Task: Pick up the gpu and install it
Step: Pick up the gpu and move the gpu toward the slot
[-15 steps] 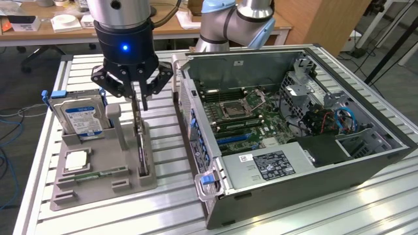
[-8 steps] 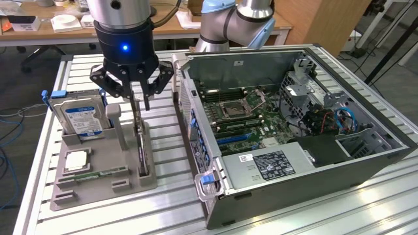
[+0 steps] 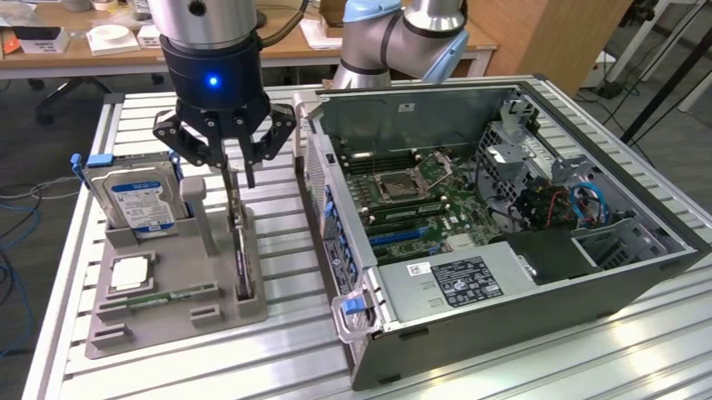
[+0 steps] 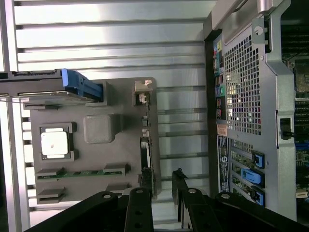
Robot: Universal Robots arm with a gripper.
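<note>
Here, a grey tray (image 3: pixel 167 321) (image 4: pixel 101 128) lies on the slatted metal table (image 3: pixel 289 358) toward the exterior view's left, just beside an open computer case (image 3: pixel 623 275) (image 4: pixel 246 87). The tray holds four things. A blue-labelled hard drive (image 3: pixel 139 200) (image 4: pixel 38 77) stands upright in the far slot. A square processor (image 3: pixel 132 272) (image 4: pixel 54 144) sits flat in its recess. A green memory stick (image 3: pixel 172 296) (image 4: pixel 77 172) lies in a narrow groove nearer the camera. The gpu (image 3: pixel 242 258) (image 4: pixel 147 164) stands on edge in the long slot along the tray's case-side rim, thin and dark. The case lies on its side with the panel off, its motherboard (image 3: pixel 412 200) facing up, a power supply in the near corner and drive cages with cables at the exterior view's right. The gripper (image 3: pixel 239 171) (image 4: pixel 159 193) hangs straight down over the middle of the gpu, a blue light lit on its body. Its jaws stand a little apart, not clamped: in the wrist view bright table shows between the two fingers (image 4: pixel 179 193), with the card's edge lying in that gap, closer to one finger than the other. Whether either finger touches the card cannot be told. The gpu is seated in its tray slot, not lifted.
</note>
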